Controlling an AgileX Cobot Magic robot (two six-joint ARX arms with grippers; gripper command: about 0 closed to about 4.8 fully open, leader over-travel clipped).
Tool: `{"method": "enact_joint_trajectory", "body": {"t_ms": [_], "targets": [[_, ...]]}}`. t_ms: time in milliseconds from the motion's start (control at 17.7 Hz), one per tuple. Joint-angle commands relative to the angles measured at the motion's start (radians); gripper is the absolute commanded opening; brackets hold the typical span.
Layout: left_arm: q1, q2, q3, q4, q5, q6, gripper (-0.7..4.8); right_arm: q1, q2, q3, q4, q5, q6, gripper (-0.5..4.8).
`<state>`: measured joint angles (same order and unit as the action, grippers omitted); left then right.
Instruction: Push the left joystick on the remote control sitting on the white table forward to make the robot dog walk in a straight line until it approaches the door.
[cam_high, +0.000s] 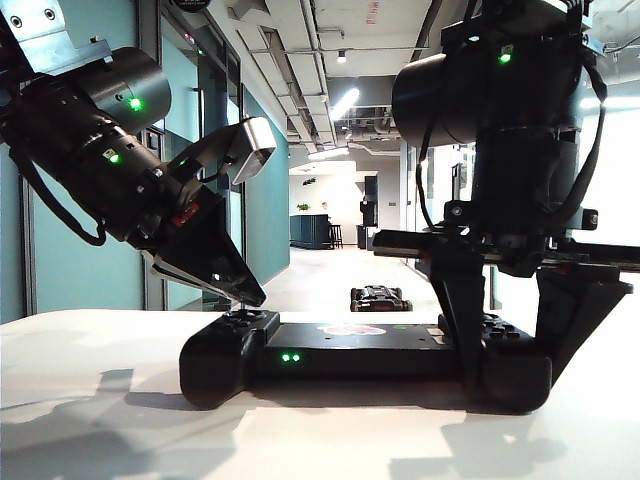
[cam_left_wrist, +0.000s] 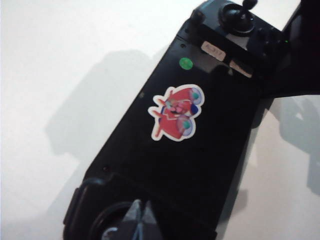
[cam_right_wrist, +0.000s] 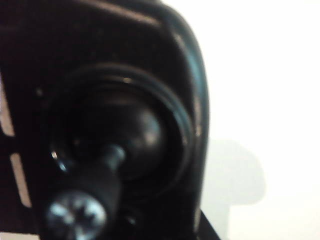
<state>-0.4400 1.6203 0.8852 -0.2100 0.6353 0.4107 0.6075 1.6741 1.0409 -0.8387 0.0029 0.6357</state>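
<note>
- While the remote (cam_high: 365, 355) lies flat on the white worktop (cam_high: 90, 400), its right end is clamped between the right pincer's (cam_high: 515, 345) fingers.
- Pinched together, the left pincer's (cam_high: 255, 297) tips are held at the left joystick (cam_high: 243, 313).
- Beyond, the dog (cam_high: 380, 298) is seen on the corridor floor.

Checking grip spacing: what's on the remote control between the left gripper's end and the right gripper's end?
In the left wrist view, the remote control's flat middle carries a red cartoon sticker, a green dot and white labels, between left gripper and right gripper.
</note>
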Motion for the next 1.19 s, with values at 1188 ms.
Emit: {"method": "enact_joint_trajectory", "body": {"t_ms": [1188], "targets": [[0.001,-0.003,0.001,0.032,-0.011,-0.003,-0.05,0.001,0.003,-0.004,-0.021,-0.005,0.000,1.97]]}}
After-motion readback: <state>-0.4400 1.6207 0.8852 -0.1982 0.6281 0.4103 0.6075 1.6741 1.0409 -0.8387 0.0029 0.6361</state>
